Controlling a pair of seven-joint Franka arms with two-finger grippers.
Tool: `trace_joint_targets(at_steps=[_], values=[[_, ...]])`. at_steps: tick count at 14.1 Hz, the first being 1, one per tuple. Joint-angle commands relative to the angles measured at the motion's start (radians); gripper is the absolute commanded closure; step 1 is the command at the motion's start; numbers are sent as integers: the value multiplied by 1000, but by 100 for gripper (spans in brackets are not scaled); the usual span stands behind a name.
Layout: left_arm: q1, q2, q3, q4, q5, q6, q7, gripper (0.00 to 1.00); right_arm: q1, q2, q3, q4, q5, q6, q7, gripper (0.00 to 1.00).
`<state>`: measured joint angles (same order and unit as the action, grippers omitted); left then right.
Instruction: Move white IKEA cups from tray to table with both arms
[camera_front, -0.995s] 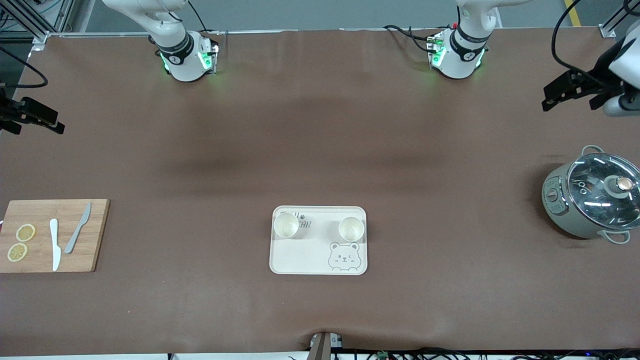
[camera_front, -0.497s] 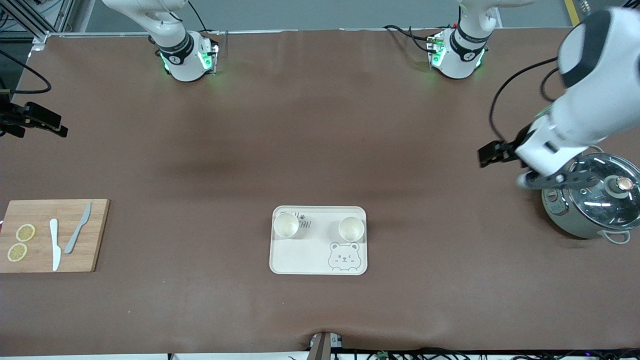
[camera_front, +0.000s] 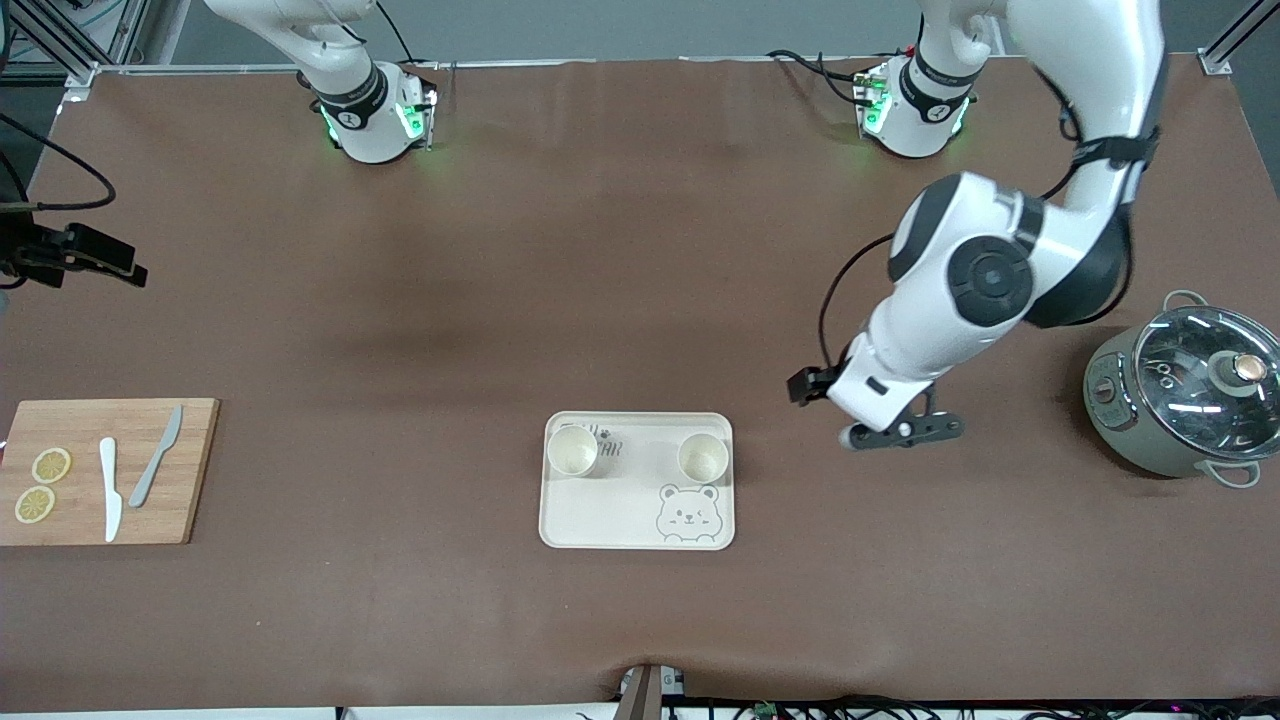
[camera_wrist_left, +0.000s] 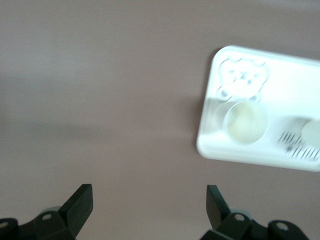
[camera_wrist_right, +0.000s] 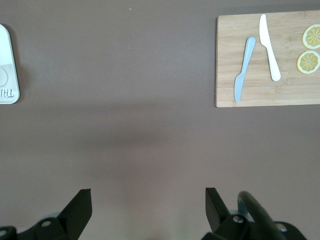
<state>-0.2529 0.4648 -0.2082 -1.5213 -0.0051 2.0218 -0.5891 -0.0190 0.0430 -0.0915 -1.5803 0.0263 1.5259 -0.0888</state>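
Two cups sit on the tray (camera_front: 600, 520) near the middle of the table: one cup (camera_front: 572, 450) toward the right arm's end, the other cup (camera_front: 703, 457) toward the left arm's end, both upright and apart, along the tray edge farther from the front camera. We see a brown mat covering the table (camera_front: 640, 300) from end to end, with a slight wrinkle at its near edge. Along the top of the front view, grey floor and metal framing show past the table.

Between the cups the tray carries dark lettering; we can read only "AR" in the front view and "THI" mirrored in the right wrist view. A bear face (camera_front: 688, 513) is drawn in the tray corner nearer the camera, toward the left arm's end.

We see the left gripper (camera_front: 898, 432) in the air over bare mat between tray and pot (camera_front: 1180, 395); its fingers (camera_wrist_left: 80, 207) stand wide apart, holding nothing. The right gripper (camera_front: 95, 258) hangs over the mat at the right arm's end, above the table edge; its fingers (camera_wrist_right: 80, 209) are also spread wide and empty.

On the cutting board (camera_front: 200, 470) lie a white knife (camera_front: 109, 488), a grey knife (camera_front: 156, 456) and two lemon slices (camera_front: 42, 484). Writing on the pot's front panel is too small for us to read.
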Motion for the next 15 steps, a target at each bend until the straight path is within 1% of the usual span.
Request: trace_joint_targets(at_steps=[1,3,4,5,7,8,9,10,12,15], values=[[-46,107,3,68,17,95,-99,0,-30,47,13,26,21,-6,-5,0],[-77,185,13,116,19,148,-141,0,-30,52,13,31,15,-6,-8,0],[-78,214,13,127,19,179,-153,2,-32,52,13,31,12,-4,-8,0],[-80,233,13,128,17,213,-156,3,-33,55,13,31,9,-1,-8,0],[-91,271,13,128,17,273,-159,8,-30,93,13,33,18,37,-8,0],[-92,290,13,128,17,303,-164,11,-24,106,15,31,21,78,-8,0],[-103,314,13,131,19,336,-166,19,-19,123,16,30,21,104,-12,0],[-117,333,15,133,19,371,-167,23,-18,132,18,29,23,108,-37,0],[-118,347,23,128,20,380,-158,26,-19,132,18,26,21,103,-60,0],[-129,363,23,125,19,380,-161,56,-26,176,18,29,24,123,-59,0]])
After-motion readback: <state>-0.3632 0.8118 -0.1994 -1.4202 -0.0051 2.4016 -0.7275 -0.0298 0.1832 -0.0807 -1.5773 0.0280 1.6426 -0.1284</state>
